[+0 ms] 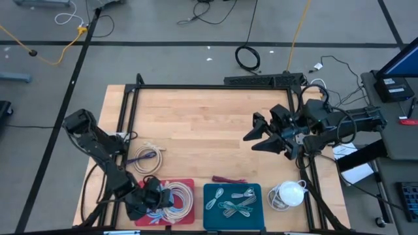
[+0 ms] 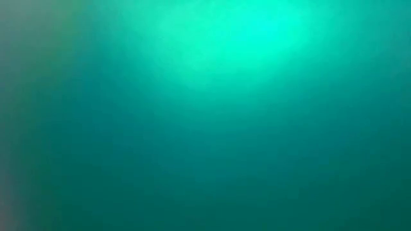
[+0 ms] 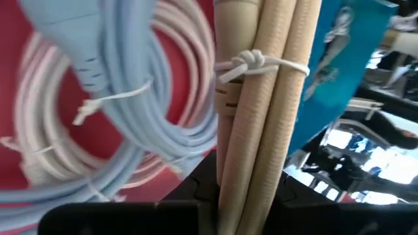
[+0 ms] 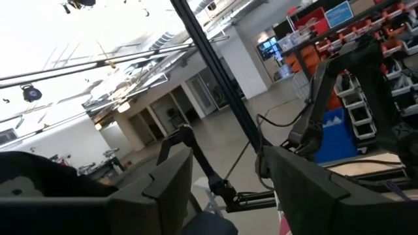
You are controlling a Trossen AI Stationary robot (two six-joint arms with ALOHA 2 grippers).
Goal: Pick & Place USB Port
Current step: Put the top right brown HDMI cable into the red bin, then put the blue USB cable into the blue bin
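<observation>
A red tray (image 1: 189,184) at the table's near left holds coiled cables. My left gripper (image 1: 145,201) is down over this tray. In the left wrist view a beige cable bundle (image 3: 261,111), tied with a white twist tie (image 3: 261,64), runs between its fingers. A pale blue cable (image 3: 130,98) and a white coil (image 3: 39,130) lie on the red tray (image 3: 19,59) behind it. My right gripper (image 1: 260,138) hovers open above the table's right half, holding nothing. The low view shows only a teal blur. My left gripper (image 3: 245,212) has the beige cable bundle between its two fingers, on the straight run of strands (image 3: 251,176) below the twist tie. The strands run lengthwise out past the fingers. Whether the bundle is lifted off the red tray I cannot tell.
A teal tray (image 1: 210,212) with pale cables stands right of the red one. A white coil (image 1: 289,194) lies near the right frame post, a dark red cable (image 1: 228,178) above the teal tray, and a purple and white cable (image 1: 147,155) left of centre. A black frame (image 1: 209,87) borders the table.
</observation>
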